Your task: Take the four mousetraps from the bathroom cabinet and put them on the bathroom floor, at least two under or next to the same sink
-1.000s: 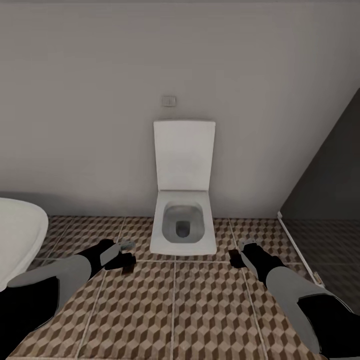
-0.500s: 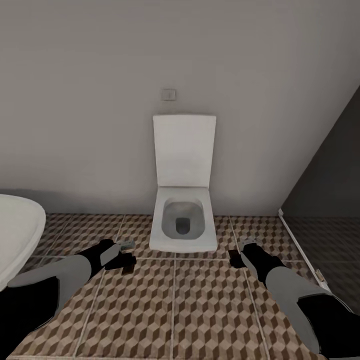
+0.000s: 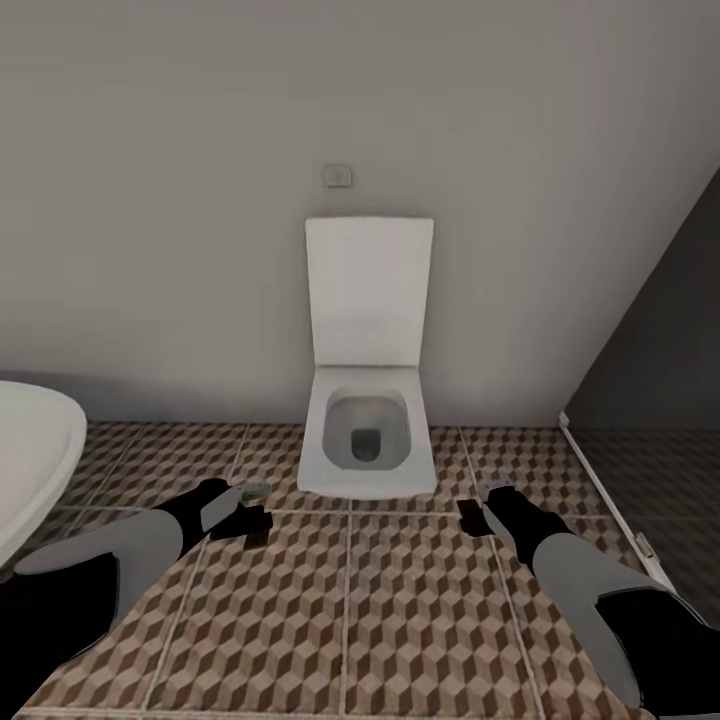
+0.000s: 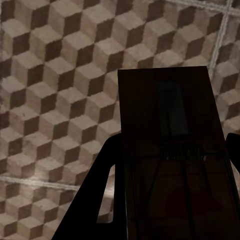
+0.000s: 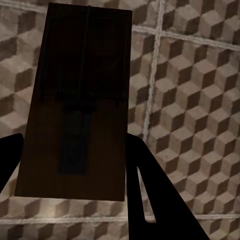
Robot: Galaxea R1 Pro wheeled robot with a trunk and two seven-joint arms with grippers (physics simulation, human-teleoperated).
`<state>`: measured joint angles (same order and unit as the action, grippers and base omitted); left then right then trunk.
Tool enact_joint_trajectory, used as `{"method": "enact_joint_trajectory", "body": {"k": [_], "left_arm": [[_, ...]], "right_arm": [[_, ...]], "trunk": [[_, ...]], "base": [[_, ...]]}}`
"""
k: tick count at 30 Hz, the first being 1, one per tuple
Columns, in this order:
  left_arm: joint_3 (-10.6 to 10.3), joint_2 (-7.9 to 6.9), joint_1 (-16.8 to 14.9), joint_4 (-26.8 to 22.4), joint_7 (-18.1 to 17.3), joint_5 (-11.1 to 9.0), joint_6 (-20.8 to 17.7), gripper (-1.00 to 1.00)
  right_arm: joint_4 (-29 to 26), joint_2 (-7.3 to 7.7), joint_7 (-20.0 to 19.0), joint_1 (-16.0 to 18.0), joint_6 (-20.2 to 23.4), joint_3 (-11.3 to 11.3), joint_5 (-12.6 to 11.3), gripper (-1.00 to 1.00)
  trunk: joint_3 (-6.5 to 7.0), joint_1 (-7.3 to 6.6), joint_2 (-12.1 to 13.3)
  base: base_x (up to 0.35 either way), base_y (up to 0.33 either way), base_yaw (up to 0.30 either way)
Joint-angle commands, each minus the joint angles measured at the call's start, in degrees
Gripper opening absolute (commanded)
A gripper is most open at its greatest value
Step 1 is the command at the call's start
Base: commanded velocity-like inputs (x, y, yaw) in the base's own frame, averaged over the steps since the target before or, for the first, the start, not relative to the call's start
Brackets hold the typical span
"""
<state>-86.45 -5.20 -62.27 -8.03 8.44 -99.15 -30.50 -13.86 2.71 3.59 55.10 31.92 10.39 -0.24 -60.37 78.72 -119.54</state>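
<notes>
Two mousetraps (image 4: 170, 150) (image 5: 80, 100) unmoved, each clamped in a gripper (image 3: 250, 510) (image 3: 475, 505); camera tilted slightly, toilet (image 3: 367, 440) higher.

The head view is evenly and softly lit, with no glare; the wall (image 3: 200, 200) darkens toward the bathroom floor (image 3: 350, 620); a faint shadow rings the toilet (image 3: 367, 440); render compression softens all edges; in both wrist views each mousetrap (image 4: 170, 150) (image 5: 77, 100) reads nearly black, its metal parts barely distinguishable.

Head cam looks down at the toilet (image 3: 366, 440) and wall; both wrist cams hover close over the same floor (image 4: 55, 80).
</notes>
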Motion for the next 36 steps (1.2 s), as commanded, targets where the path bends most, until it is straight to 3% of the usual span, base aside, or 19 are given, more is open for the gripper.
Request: {"method": "enact_joint_trajectory", "body": {"k": [1,13,36], "left_arm": [[-0.21,-0.07,-0.05,-0.23,0.52,-0.53,-0.08,-1.0],[-0.21,0.0,-0.02,-0.25,0.52,-0.51,-0.06,-1.0],[-0.21,0.02,-0.03,-0.25,0.52,-0.51,0.01,-1.0]], "right_arm": [[-0.11,0.05,0.1,0.01,0.33,0.2,-0.2,-1.0],[-0.11,0.13,-4.13,0.01,0.33,0.24,-0.2,-1.0],[-0.11,0.07,-4.29,0.01,0.33,0.27,-0.2,-1.0]], "trunk": [[-0.23,0.22,-0.44],[-2.38,2.85,-5.25],[-6.51,7.9,-14.47]], "base": [[0.0,0.0,0.0],[0.0,0.0,0.0],[0.0,0.0,0.0]]}}
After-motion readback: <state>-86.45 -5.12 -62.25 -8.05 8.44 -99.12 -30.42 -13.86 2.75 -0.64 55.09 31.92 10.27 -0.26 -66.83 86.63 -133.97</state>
